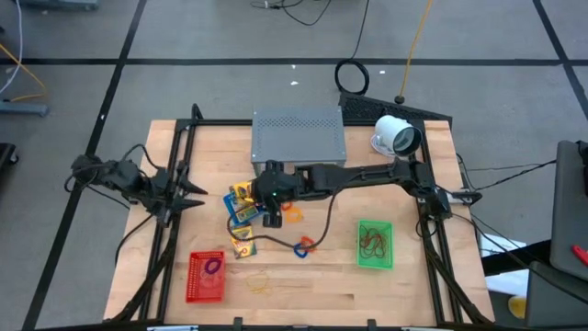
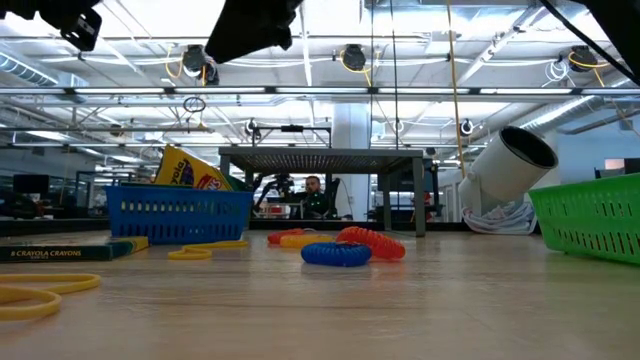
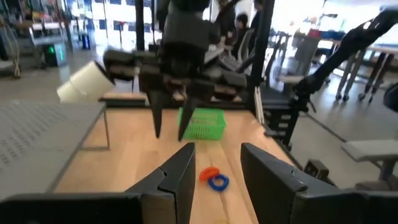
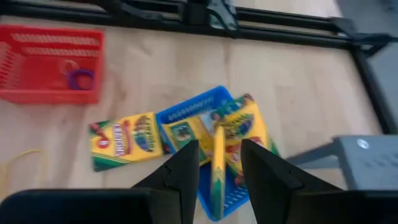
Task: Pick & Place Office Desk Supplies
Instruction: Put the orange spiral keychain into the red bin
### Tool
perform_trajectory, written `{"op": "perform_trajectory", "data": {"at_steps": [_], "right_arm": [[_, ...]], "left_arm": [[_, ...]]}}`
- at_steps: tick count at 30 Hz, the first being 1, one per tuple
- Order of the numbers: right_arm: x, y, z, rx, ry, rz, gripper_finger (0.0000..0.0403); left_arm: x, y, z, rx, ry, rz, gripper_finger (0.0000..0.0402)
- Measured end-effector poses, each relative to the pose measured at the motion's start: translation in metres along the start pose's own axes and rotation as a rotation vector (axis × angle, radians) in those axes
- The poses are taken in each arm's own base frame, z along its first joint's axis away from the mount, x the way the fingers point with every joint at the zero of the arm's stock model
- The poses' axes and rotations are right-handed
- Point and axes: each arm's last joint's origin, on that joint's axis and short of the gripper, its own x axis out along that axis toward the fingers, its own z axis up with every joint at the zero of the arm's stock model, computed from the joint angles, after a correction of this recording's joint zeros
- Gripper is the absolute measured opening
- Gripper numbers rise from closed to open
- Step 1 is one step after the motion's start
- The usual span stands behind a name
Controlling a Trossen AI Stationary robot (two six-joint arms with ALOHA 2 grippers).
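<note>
While the right gripper (image 4: pixel 216 163) hung open over the blue basket (image 4: pixel 208 124) already holding crayon packs (image 4: pixel 242 127), another pack (image 4: pixel 122 138) and loose bands (image 1: pixel 303 245) lay on the table (image 1: pixel 303 294), the left gripper (image 3: pixel 214 171) waiting open.
</note>
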Motion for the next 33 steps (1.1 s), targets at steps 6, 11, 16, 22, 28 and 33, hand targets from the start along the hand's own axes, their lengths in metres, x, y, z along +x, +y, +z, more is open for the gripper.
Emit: {"op": "perform_trajectory", "data": {"at_steps": [6, 11, 16, 22, 28, 33], "right_arm": [[-0.02, 0.021, 0.007, -0.05, -0.043, -0.192, 0.0109], [-0.052, 0.039, 0.018, -0.063, -0.132, -0.203, 0.0106], [-0.077, 0.047, 0.02, -0.078, -0.236, -0.174, 0.0106], [-0.087, 0.043, -0.028, -0.022, -0.415, -0.163, 0.0104], [-0.116, 0.033, -0.096, 0.126, -0.686, -0.131, 0.0102], [-0.135, 0.028, -0.143, 0.201, -0.706, -0.023, 0.0102]], "left_arm": [[0.017, -0.003, 0.002, 0.015, 0.034, 0.025, 0.0136], [0.029, -0.007, 0.008, 0.073, 0.001, 0.011, 0.0136], [0.036, -0.009, 0.015, 0.119, -0.056, 0.005, 0.0136], [0.039, -0.01, 0.016, 0.116, -0.069, -0.001, 0.0136], [0.039, -0.01, 0.016, 0.115, -0.069, -0.001, 0.0136], [0.039, -0.01, 0.017, 0.126, -0.081, 0.0, 0.0136]]}}
